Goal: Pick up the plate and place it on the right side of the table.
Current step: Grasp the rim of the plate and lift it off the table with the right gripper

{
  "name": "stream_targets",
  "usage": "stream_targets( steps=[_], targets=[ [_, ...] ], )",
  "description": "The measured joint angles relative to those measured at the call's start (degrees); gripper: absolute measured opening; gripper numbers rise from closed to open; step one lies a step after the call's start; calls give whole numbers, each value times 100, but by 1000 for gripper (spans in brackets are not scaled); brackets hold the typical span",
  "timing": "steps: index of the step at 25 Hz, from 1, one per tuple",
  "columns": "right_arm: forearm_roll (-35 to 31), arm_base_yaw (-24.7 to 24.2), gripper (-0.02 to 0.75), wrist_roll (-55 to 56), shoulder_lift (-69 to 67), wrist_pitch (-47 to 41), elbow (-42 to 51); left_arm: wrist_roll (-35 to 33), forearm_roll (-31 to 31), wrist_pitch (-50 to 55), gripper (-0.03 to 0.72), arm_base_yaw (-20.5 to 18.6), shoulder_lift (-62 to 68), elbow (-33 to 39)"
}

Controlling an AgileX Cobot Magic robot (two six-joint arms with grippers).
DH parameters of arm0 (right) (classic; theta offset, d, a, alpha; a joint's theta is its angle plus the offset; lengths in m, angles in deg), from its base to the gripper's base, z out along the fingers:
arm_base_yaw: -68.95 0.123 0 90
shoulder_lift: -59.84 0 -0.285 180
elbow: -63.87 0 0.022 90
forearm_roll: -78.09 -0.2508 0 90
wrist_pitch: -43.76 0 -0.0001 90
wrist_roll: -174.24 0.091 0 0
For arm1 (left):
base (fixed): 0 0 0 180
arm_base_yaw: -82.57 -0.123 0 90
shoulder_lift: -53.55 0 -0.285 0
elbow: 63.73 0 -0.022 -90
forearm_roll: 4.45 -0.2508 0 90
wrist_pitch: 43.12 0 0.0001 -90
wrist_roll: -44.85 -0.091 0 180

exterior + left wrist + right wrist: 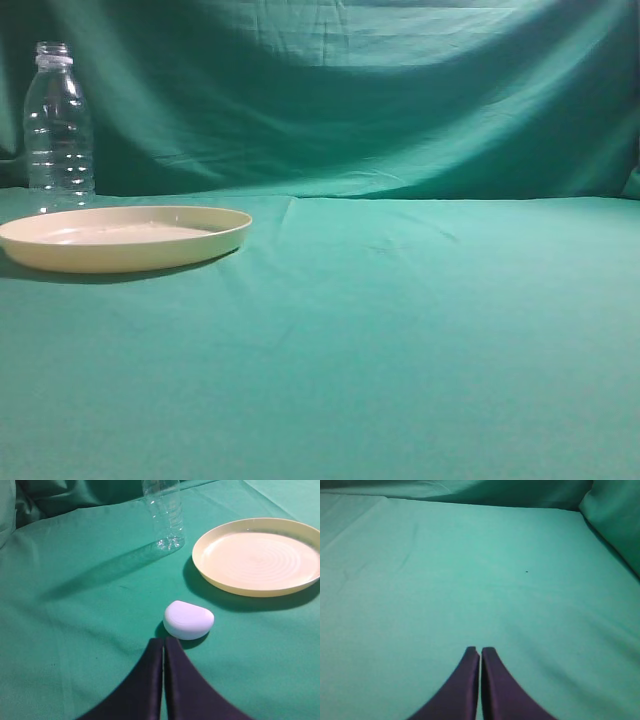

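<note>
Resting on the left of the green counter, a cream plate sits near a clear bottle; both arms' fingers are pressed together, holding nothing

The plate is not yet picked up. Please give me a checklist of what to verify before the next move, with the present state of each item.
1. Plate empty, nothing on it: ok.
2. Plate apart from the clear bottle: ok, a gap shows in the left wrist view.
3. Left hand open for grasping: not ok, fingers closed together.
4. White rounded object out of the left hand's way: not ok, it lies just ahead of the fingertips.
5. Right hand free: ok, closed on nothing.
6. Right side of the table free for the plate: ok.
</note>
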Motion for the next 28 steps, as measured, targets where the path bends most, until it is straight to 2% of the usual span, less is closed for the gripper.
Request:
stream_targets(
  steps=[20, 22, 28],
  targets=[
    [45, 0, 0, 0, 0, 139, 13, 0, 0, 0, 0, 0, 0, 0],
    [21, -8, 0, 19, 0, 602, 39, 0, 0, 0, 0, 0, 0, 0],
    [-78, -8, 0, 623, 0, 3034, 39, 0, 0, 0, 0, 0, 0, 0]
  ],
)
